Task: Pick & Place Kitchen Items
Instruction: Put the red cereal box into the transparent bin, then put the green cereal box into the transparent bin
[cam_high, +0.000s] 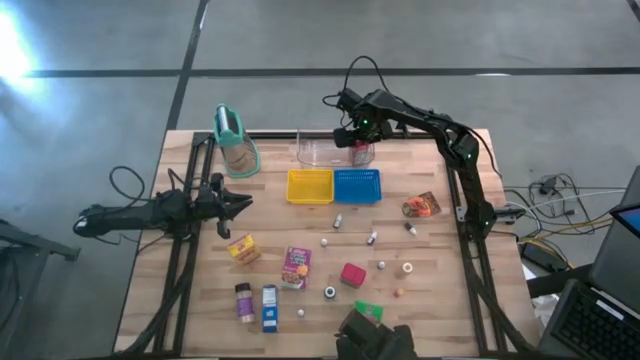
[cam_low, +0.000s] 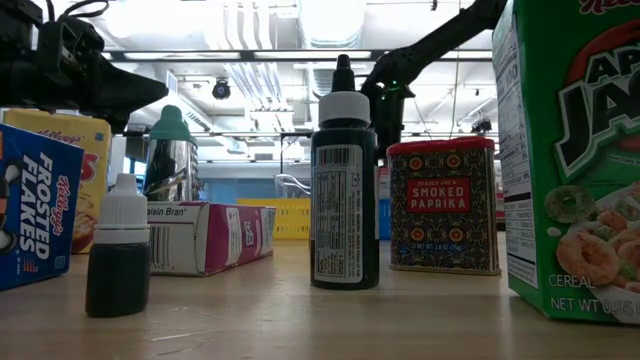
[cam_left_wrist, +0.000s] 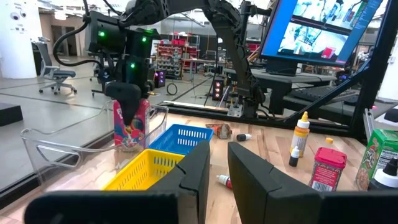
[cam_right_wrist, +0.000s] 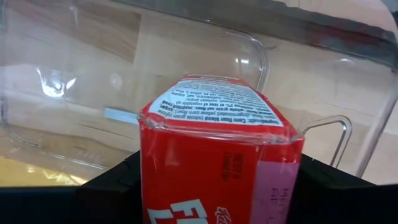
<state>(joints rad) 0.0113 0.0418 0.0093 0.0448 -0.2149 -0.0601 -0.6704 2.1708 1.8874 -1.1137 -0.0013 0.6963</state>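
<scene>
My right gripper (cam_high: 357, 143) reaches over the clear bin (cam_high: 318, 152) at the table's far edge, shut on a red-and-pink carton (cam_left_wrist: 132, 127). The carton's lower end is down inside the bin's walls (cam_left_wrist: 62, 149). My left gripper (cam_high: 240, 203) waits open over the table's left side, touching nothing. Other items lie on the near half: a yellow carton (cam_high: 243, 249), a pink carton (cam_high: 296, 266), a red block (cam_high: 352, 274), a blue carton (cam_high: 269, 307), a green carton (cam_high: 368, 311) and an orange pouch (cam_high: 421, 205). My right gripper holds the carton by its upper end (cam_left_wrist: 127, 111), pinched between the two fingers (cam_right_wrist: 118, 183) on opposite side faces. The fingers come from above, pointing down. The carton hangs upright below them, inside the bin; whether its bottom touches the bin floor I cannot tell.
A yellow tray (cam_high: 310, 185) and a blue tray (cam_high: 357, 185) sit just in front of the bin. The tall tan container with a teal top (cam_high: 233, 140) stands at the far left. Small bottles and tiny white pieces (cam_high: 372, 239) dot the table's middle.
</scene>
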